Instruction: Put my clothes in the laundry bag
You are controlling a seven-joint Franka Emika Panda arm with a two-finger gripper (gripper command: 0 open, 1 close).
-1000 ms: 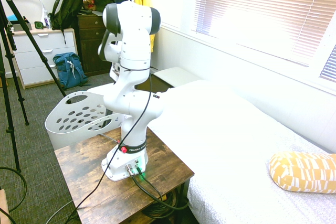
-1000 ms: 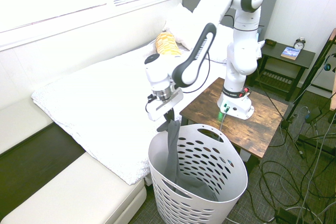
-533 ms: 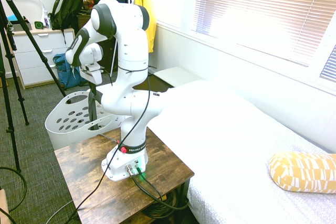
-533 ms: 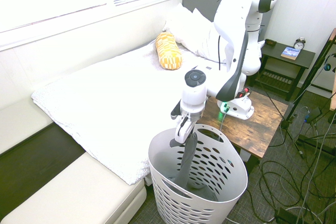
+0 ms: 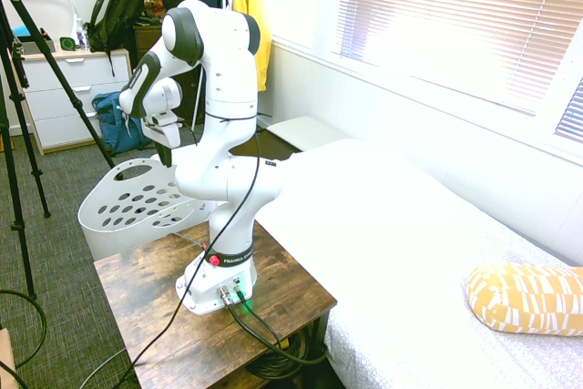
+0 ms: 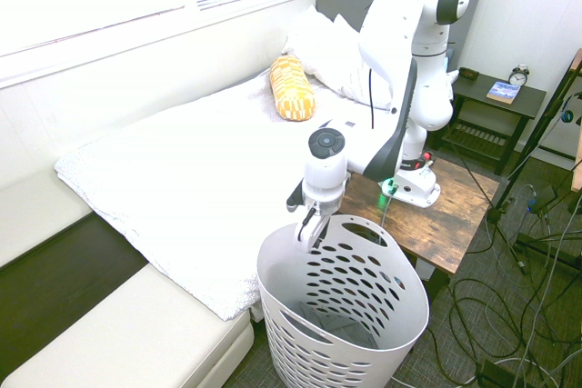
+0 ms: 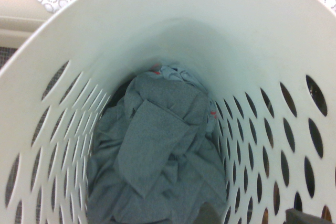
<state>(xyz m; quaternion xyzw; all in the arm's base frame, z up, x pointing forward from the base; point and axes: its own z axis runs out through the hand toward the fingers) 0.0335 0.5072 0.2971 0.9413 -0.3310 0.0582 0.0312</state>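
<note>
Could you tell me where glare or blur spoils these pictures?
First exterior view: the window blinds are blown out, and the bed below is washed nearly featureless. Second exterior view: the window and white bed are overexposed, but the laundry basket is sharp. Wrist view: the grey garment is in reasonable focus, but the basket's near wall is soft.

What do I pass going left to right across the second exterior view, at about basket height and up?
White bed → yellow patterned pillow → gripper over the white laundry basket → wooden table → nightstand with a small clock.
</note>
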